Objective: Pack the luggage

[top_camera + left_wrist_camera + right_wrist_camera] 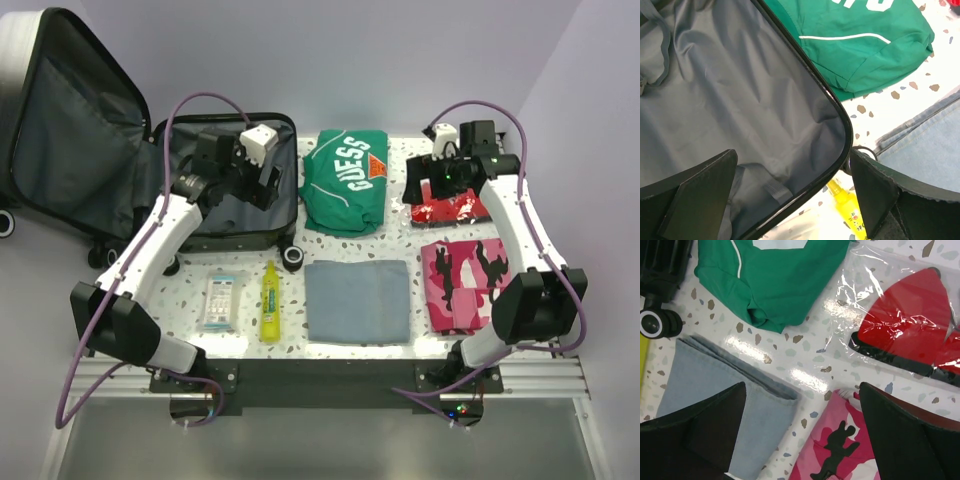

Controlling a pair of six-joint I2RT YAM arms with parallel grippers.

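Nearest us, along the front edge of the table (400,240), a folded denim piece (357,300), a yellow bottle (270,302) and a small flat packet (218,303) lie in a row, untouched. Behind them the luggage (240,228) lies open at the far left, lid thrown back, and its grey lining is bare, nothing in it that I can see. The left gripper (794,155) hovers over that open shell, jaws spread wide, empty. Over on the other side the right gripper (802,387) hangs above the red plastic-wrapped item (445,208), also fully spread and gripping nothing. The green Guess top (345,185) and the pink camouflage garment (465,285) sit out on the table too. So by my count, all six pieces remain to go in: packing has not really begun.
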